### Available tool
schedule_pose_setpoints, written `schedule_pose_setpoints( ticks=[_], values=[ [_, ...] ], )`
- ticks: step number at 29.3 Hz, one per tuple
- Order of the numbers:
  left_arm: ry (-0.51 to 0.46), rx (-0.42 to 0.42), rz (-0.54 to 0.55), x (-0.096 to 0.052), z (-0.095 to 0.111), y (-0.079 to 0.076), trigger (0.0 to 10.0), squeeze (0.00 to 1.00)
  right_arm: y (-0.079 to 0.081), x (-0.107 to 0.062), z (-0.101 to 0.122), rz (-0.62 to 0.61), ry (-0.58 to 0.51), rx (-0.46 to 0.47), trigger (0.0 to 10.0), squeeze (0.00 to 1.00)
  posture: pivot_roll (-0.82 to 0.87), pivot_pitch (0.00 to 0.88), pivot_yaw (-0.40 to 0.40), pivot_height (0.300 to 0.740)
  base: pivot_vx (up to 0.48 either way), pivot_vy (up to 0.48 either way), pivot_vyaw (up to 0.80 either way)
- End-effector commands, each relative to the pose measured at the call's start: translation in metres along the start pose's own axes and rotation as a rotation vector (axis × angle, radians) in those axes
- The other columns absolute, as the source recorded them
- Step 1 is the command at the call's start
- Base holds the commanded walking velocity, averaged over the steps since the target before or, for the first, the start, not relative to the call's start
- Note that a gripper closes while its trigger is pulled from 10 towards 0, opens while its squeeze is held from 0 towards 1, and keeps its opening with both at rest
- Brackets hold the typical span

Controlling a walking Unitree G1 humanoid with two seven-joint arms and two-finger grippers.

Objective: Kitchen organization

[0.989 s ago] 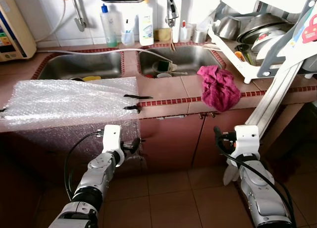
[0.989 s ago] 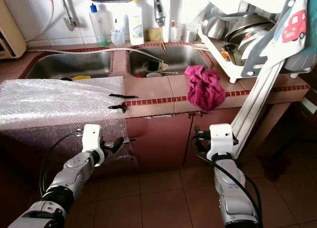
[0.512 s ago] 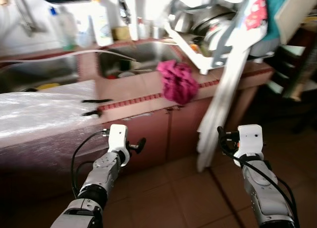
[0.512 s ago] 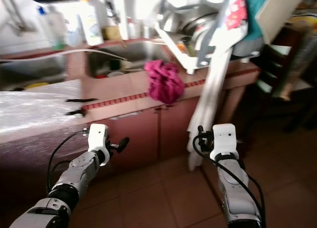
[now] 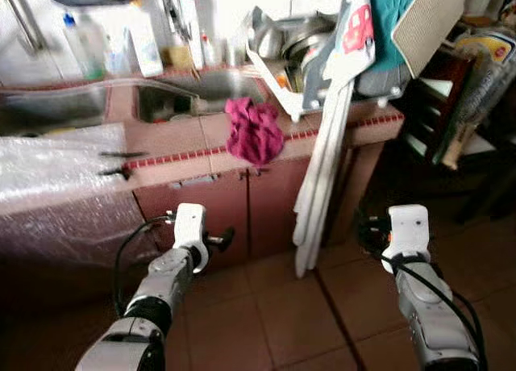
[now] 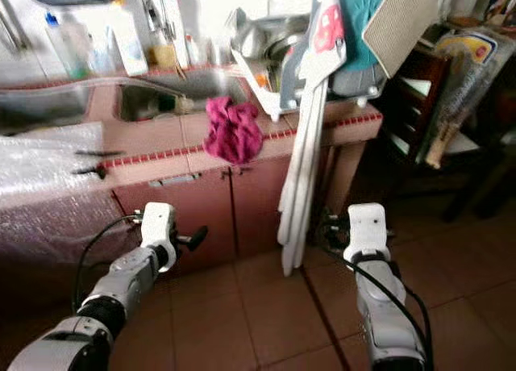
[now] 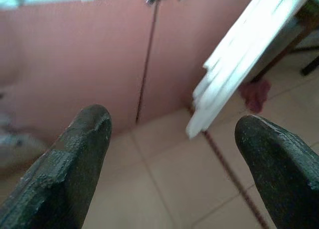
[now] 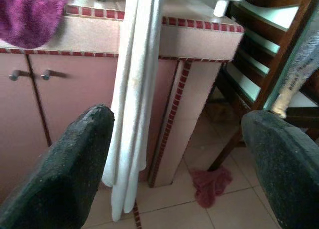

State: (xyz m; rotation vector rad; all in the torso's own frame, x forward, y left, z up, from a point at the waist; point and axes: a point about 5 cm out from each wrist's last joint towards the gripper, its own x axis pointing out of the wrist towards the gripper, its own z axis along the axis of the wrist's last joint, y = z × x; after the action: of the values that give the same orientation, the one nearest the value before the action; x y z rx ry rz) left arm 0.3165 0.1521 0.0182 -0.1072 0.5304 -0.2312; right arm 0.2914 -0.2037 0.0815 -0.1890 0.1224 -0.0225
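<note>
A magenta cloth [image 5: 254,129] lies bunched over the front edge of the tiled counter [image 5: 185,141], just right of the steel sink [image 5: 193,93]. A white dish rack [image 5: 300,52] full of metal pots stands at the counter's right end. Both arms are held low in front of the pink cabinet doors [image 5: 218,210]. My left gripper [image 7: 174,124] is open, with floor tiles and a cabinet door beyond its fingers. My right gripper [image 8: 179,119] is open too, facing the counter's end.
Long white cloth hangs from the dish rack near the counter's right end, down towards the floor. Bubble wrap [image 5: 56,157] covers the counter at the left. A dark wooden chair [image 5: 451,105] stands at the right. A small red rag [image 8: 209,181] lies on the floor tiles.
The whole view has swung to the right, so the counter's end and the wooden chair have come into view. Both arms stay low with their grippers open.
</note>
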Motion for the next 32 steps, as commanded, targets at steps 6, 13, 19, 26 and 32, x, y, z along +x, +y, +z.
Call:
schedule_pose_setpoints(
  ticks=[6,13,19,26,32],
  values=[
    [0.08,0.03,0.062,-0.003,-0.012,0.011,10.0,0.0,0.001,0.02,0.01,0.025,-0.015,-0.01,10.0,0.0,-0.07,0.0,0.046,0.74,0.0,0.0,0.0],
    [0.153,0.046,0.132,-0.009,-0.03,0.021,10.0,0.0,0.014,0.03,0.004,0.085,0.024,-0.024,10.0,0.0,-0.08,0.0,0.052,0.74,0.0,0.0,0.0],
    [0.244,0.105,0.169,-0.017,-0.053,0.024,10.0,0.0,0.019,0.029,-0.031,0.098,0.16,-0.073,10.0,0.0,-0.09,0.0,0.054,0.74,0.0,0.0,0.0],
    [0.359,0.294,0.226,-0.029,-0.079,0.032,10.0,0.0,0.013,0.002,-0.09,-0.008,0.466,0.036,10.0,0.0,-0.09,0.0,0.04,0.74,0.0,0.0,0.0],
    [0.399,0.244,0.251,-0.034,-0.093,0.03,10.0,0.0,0.014,-0.025,-0.123,-0.006,0.639,0.028,10.0,0.0,-0.09,0.0,0.03,0.74,0.0,0.0,-0.26]
  ],
)
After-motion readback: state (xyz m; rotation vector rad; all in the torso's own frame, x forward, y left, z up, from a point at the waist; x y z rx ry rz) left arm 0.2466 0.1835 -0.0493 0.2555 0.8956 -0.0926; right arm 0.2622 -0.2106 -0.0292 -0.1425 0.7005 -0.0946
